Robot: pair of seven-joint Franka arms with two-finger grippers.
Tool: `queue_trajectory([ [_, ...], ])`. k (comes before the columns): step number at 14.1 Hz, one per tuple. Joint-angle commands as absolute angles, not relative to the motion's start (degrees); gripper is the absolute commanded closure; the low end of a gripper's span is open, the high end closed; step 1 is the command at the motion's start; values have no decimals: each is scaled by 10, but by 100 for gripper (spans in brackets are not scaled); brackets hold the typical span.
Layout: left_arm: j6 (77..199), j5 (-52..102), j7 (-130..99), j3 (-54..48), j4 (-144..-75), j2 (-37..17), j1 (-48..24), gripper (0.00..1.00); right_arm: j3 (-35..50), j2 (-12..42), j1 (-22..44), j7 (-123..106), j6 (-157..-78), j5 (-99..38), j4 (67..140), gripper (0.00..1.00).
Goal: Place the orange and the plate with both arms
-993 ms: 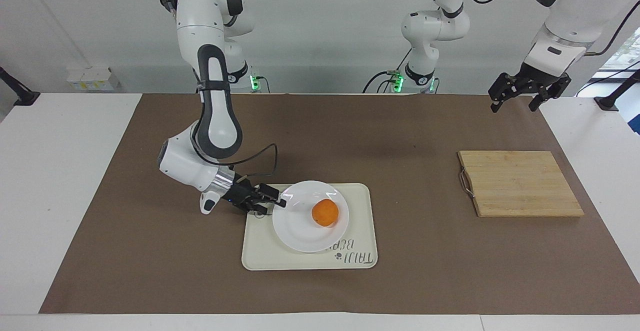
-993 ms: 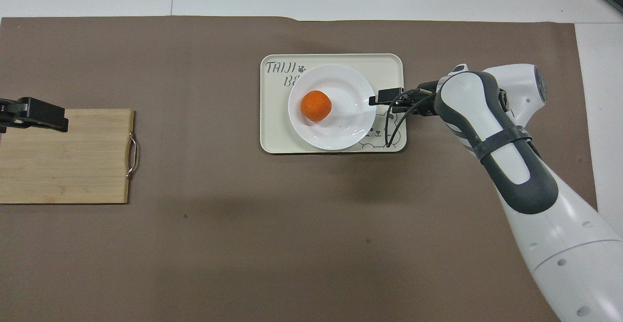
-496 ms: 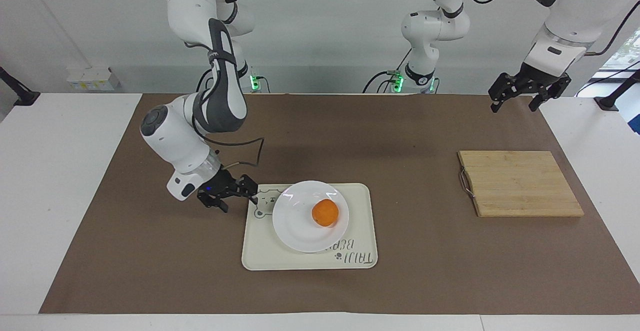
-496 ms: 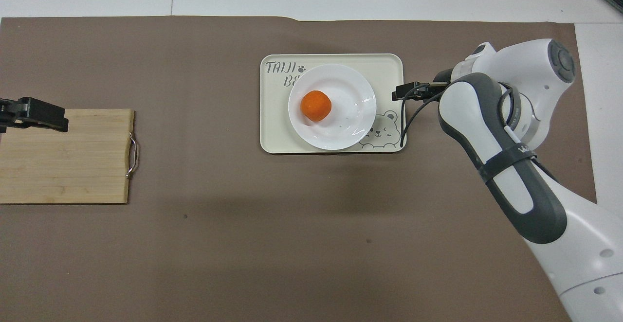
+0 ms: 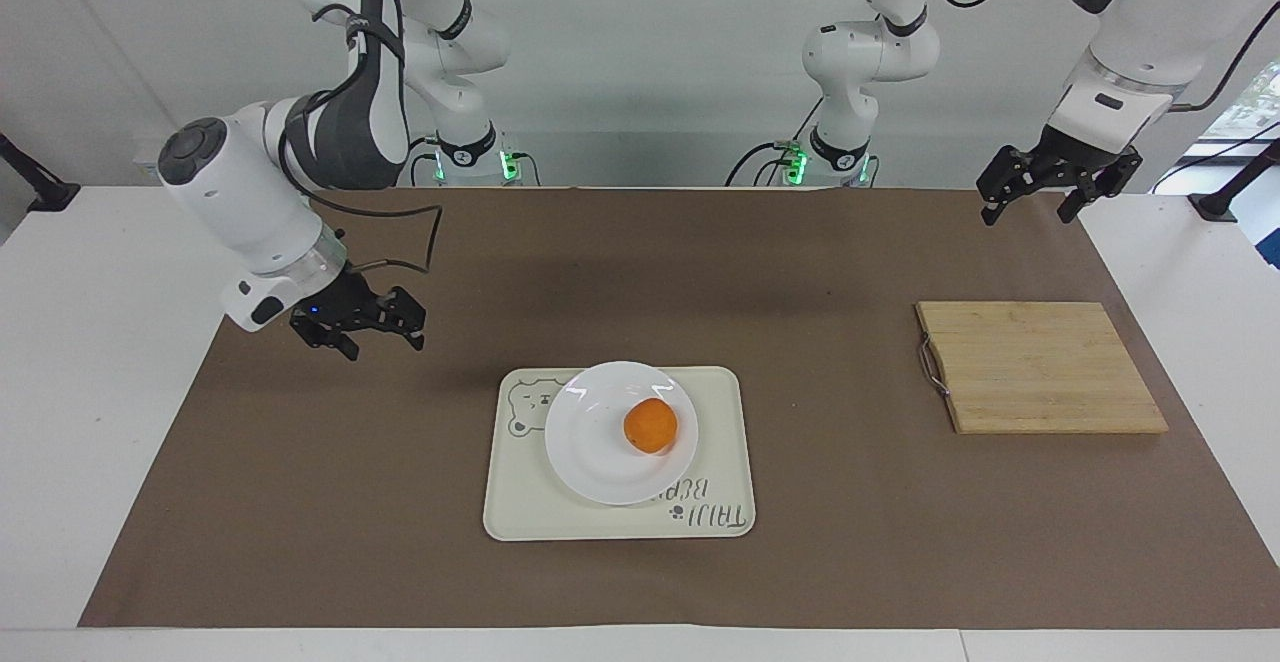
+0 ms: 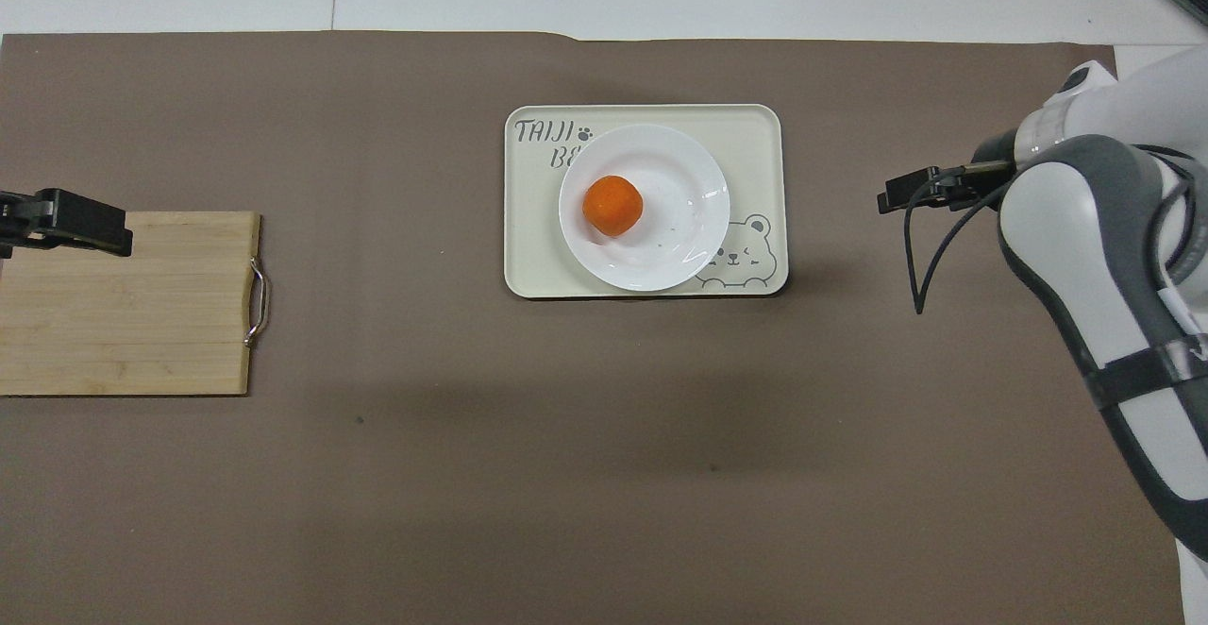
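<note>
At mid-tabletop, the orange sits in the plate on the tray; round, neither has a long axis; both grippers' jaws spread, right, left cut off overhead

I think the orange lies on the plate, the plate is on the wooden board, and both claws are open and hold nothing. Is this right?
Not quite. The plate is on the tray, not on the wooden board, which is bare; the facing view shows it. The rest holds: the orange lies on the plate, and the left claw and right claw are open and hold nothing.
</note>
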State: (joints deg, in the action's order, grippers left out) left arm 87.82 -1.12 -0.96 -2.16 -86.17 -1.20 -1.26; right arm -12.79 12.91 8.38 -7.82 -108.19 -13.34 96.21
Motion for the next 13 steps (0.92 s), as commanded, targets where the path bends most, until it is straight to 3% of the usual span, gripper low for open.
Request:
queue_trajectory([
  [1,870,-15,-15,-18,-863,-7,-17,0,-126,93,75,-52,-1051,-98,973,0],
  [7,870,-15,-16,-18,-863,-7,-17,0,-112,9,84,53,-971,-25,957,0],
  [10,870,-15,-16,-18,-863,-7,-17,0,-101,9,84,109,-882,-24,883,0],
  [13,870,-15,-16,-18,-863,-7,-17,0,-109,-2,73,81,-874,-36,898,0],
])
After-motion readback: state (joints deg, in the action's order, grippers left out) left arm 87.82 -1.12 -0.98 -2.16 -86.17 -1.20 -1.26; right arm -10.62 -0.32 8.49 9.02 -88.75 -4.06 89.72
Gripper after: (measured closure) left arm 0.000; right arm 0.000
